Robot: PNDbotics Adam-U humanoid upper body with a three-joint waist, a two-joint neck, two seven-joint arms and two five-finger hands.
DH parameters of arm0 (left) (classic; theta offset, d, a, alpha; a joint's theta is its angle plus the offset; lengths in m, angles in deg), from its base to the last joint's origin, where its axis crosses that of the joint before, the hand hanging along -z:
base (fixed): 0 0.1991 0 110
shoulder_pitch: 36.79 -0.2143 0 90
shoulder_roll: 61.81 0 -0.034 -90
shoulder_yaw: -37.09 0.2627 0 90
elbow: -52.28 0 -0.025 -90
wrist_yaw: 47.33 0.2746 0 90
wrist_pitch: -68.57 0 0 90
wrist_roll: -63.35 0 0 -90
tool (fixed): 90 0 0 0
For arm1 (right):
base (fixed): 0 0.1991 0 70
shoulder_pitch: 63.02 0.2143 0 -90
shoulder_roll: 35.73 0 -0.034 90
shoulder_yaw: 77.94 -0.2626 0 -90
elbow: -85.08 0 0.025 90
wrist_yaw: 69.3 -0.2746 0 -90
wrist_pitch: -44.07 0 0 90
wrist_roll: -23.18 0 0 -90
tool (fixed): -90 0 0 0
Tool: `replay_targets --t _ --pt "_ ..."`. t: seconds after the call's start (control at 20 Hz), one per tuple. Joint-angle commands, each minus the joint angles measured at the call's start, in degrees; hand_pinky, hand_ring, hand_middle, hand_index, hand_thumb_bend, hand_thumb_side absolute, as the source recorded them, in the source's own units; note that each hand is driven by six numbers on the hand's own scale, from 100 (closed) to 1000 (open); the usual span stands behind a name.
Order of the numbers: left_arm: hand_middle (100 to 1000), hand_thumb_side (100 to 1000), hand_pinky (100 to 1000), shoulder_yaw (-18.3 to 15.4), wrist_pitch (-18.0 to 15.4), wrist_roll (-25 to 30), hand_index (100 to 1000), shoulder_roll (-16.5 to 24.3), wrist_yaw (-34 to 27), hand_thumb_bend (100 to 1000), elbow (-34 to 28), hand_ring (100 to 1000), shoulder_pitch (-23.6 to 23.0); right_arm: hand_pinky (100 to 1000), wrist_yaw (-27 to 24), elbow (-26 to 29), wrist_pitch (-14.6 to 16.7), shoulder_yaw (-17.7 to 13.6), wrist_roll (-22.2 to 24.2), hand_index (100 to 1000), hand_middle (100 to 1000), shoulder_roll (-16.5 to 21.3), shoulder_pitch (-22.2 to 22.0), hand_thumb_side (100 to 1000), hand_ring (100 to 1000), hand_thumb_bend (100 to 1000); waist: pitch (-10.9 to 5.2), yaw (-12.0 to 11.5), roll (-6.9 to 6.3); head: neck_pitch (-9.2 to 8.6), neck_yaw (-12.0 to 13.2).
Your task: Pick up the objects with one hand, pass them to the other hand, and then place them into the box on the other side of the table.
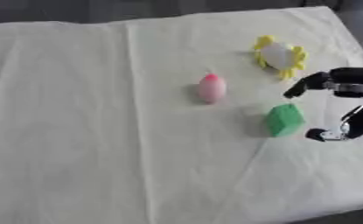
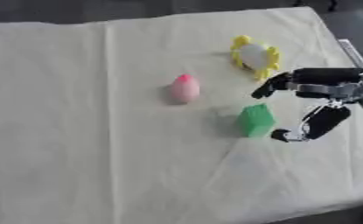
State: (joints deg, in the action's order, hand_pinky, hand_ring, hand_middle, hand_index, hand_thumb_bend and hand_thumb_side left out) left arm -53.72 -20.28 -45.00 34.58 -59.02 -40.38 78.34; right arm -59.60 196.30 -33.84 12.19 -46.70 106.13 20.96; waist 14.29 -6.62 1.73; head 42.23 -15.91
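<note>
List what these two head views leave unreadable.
- Box: in neither view; it lies beyond the picture edges.
- Left robot hand: in neither view.
- Right robot hand: wrist cut by the right edge in the left eye view.
- Yellow-rimmed object: blurred, kind unclear.
- Green block: far side hidden by itself.

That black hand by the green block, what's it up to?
The robot's right hand reaches in from the right, fingers spread open beside the green block, apparently about to grasp it but not yet holding it. A pink egg-shaped toy and a yellow flower-shaped toy lie untouched on the cloth-covered table. No left hand or box shows.
</note>
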Motion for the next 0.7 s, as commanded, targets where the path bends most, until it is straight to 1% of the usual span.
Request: replay_targets --t 0.05,0.4,0.7 --pt "635 798 729 0.0 0.0 0.2 757 1.3 0.1 100 -1.2 715 0.5 941 1.1 -0.5 -0.1 -0.7 -0.8 926 838 1.1 0.6 397 869 368 -0.36 0.0 -0.14 -0.43 -0.3" --pt "635 802 730 -0.1 0.1 0.1 756 1.2 0.2 100 -1.5 715 0.5 941 3.0 -2.0 0.2 -0.6 -0.8 927 839 0.4 1.0 403 871 377 0.62 -0.4 -0.32 -1.02 -0.6" --pt "635 803 730 -0.1 0.2 0.0 756 1.1 0.2 100 -1.6 716 0.7 942 3.1 -3.3 0.6 -0.5 -0.3 928 840 -0.2 1.5 377 872 355 1.20 -0.7 -0.52 -1.25 -0.8"
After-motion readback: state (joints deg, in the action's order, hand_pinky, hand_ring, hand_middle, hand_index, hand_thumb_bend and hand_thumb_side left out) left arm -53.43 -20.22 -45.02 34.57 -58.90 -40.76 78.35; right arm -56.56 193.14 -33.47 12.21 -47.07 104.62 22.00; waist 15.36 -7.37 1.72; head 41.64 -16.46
